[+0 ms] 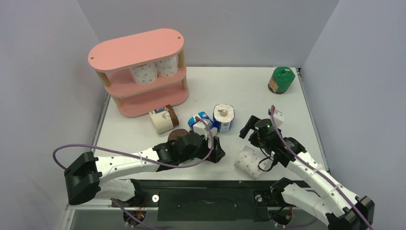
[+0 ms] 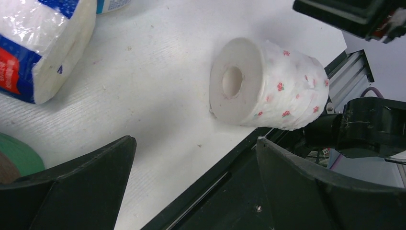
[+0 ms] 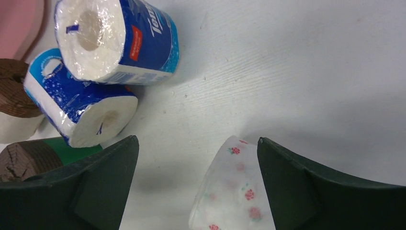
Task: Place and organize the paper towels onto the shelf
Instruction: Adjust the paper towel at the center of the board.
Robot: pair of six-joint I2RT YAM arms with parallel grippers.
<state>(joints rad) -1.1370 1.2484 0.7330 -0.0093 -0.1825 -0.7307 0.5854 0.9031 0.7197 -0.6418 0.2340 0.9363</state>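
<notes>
The pink shelf stands at the back left, with two white pink-dotted paper towels on its middle tier. A third dotted roll lies on its side at the table's near edge. My right gripper hangs open over this dotted roll, which sits beside the right finger with a wide gap to the left one. My left gripper is open and empty, facing the roll's hollow end. Two blue-and-white rolls, a beige one and a brown-topped one lie mid-table.
A green-wrapped roll stands alone at the far right corner. Grey walls close in the table on three sides. The black rail of the arm mount runs along the near edge, just under the dotted roll.
</notes>
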